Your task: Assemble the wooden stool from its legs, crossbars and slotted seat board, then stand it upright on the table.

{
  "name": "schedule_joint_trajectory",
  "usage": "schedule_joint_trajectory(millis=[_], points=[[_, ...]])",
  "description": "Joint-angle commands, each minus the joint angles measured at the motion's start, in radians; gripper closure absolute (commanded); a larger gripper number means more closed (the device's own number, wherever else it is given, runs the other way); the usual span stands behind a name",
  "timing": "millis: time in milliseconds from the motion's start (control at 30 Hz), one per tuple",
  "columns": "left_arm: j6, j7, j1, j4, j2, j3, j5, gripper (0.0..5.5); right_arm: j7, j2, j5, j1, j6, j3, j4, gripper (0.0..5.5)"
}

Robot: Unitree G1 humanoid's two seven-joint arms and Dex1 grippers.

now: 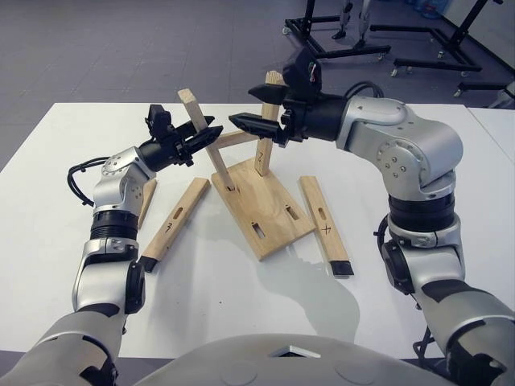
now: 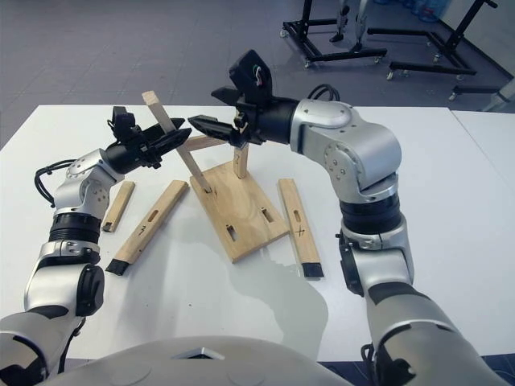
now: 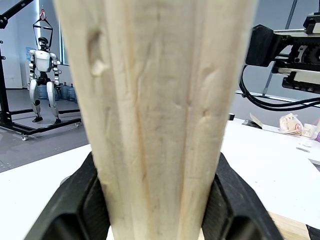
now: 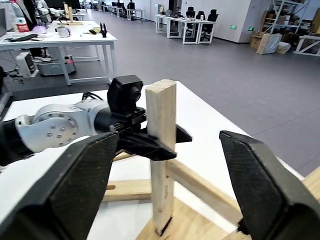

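Observation:
The slotted seat board [image 1: 265,211] lies flat on the white table. Two legs stand in it, joined by a crossbar [image 1: 238,138]. The left leg [image 1: 195,114] leans outward, and my left gripper [image 1: 206,132] is shut on it just above the crossbar. In the left wrist view that leg [image 3: 155,120] sits between the black fingers [image 3: 75,200]. The right leg [image 1: 264,157] stands nearly upright. My right gripper [image 1: 241,105] hovers open beside its upper part, pointing at the left leg, with nothing between its fingers [image 4: 87,170].
One loose slotted leg [image 1: 175,219] lies left of the board and another [image 1: 325,223] lies to its right. A short bar [image 2: 119,204] rests by my left forearm. Black stands [image 1: 346,44] are on the floor beyond the table's far edge.

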Motion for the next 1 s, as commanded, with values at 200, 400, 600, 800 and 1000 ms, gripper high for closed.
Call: schedule_joint_trajectory(millis=[200, 400, 600, 800, 1000], points=[[-0.015, 0.0, -0.027, -0.003, -0.01, -0.007, 0.005, 3.49, -0.099, 0.08, -0.162, -0.076, -0.147, 0.083, 0.109, 3.02], [-0.016, 0.002, -0.022, -0.011, -0.017, -0.013, 0.006, 3.49, -0.161, 0.147, -0.281, -0.026, -0.251, 0.169, 0.2, 3.02], [-0.018, 0.003, -0.02, -0.009, -0.02, -0.016, 0.006, 3.49, -0.174, 0.188, -0.317, -0.034, -0.294, 0.145, 0.279, 3.62], [-0.019, 0.001, -0.017, -0.011, -0.02, -0.016, 0.005, 3.49, -0.168, 0.208, -0.333, -0.025, -0.304, 0.141, 0.305, 3.62], [-0.02, 0.0, -0.018, -0.01, -0.018, -0.015, 0.005, 3.49, -0.167, 0.208, -0.353, -0.003, -0.314, 0.141, 0.326, 4.36]])
